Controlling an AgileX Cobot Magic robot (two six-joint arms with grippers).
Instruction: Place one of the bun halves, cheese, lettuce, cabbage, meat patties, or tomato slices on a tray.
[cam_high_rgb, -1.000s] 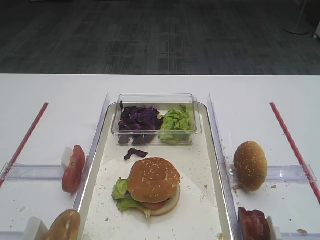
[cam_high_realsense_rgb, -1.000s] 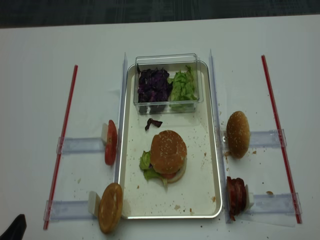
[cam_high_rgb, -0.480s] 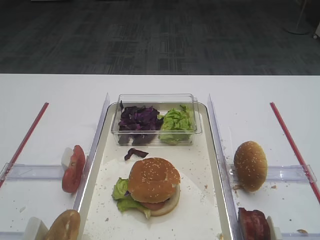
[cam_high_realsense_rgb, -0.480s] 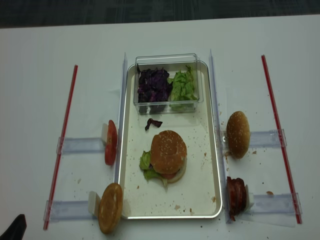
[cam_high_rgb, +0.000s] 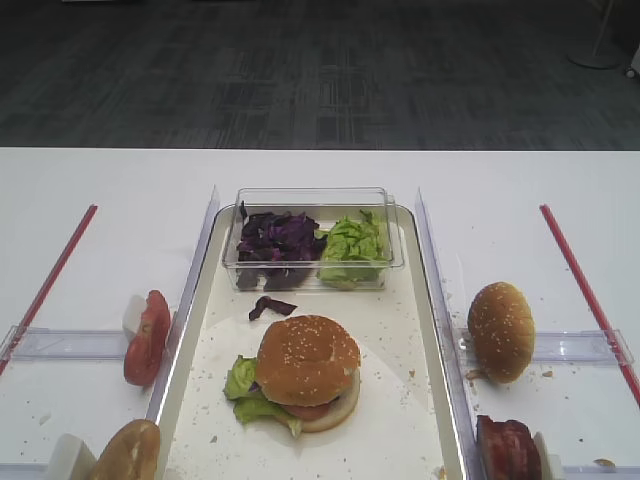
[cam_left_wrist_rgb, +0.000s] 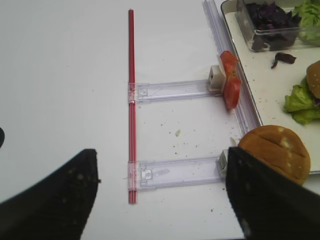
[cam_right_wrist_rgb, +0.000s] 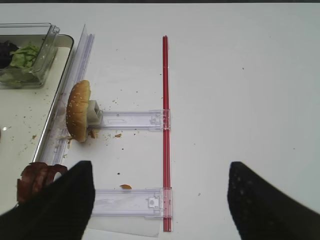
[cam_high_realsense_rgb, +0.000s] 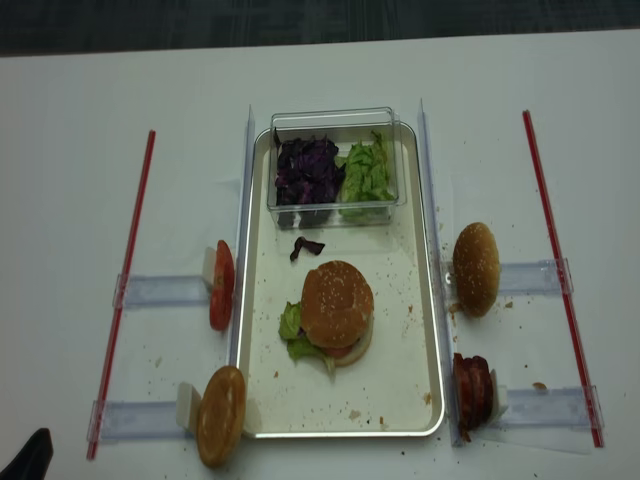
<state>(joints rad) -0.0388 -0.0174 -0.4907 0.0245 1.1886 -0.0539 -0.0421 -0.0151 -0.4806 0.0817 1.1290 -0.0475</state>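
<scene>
The tray (cam_high_rgb: 395, 400) holds a stacked burger with a sesame bun top (cam_high_rgb: 307, 358) over lettuce and tomato. A second sesame bun half (cam_high_rgb: 500, 330) stands on edge right of the tray. Tomato slices (cam_high_rgb: 147, 337) stand left of it, and meat patties (cam_high_rgb: 508, 447) at the near right. Cabbage (cam_high_rgb: 278, 238) and lettuce (cam_high_rgb: 352, 245) fill a clear tub. No cheese shows. My left gripper (cam_left_wrist_rgb: 160, 155) hangs open over the table left of the tray. My right gripper (cam_right_wrist_rgb: 160, 170) hangs open over the table to its right. Both are empty.
A glossy seedless bun (cam_high_rgb: 125, 452) stands at the tray's near left corner. A loose cabbage shred (cam_high_rgb: 270, 306) lies on the tray floor. Clear plastic holders (cam_high_realsense_rgb: 160, 291) and red rods (cam_high_realsense_rgb: 128, 270) lie on both sides of the tray.
</scene>
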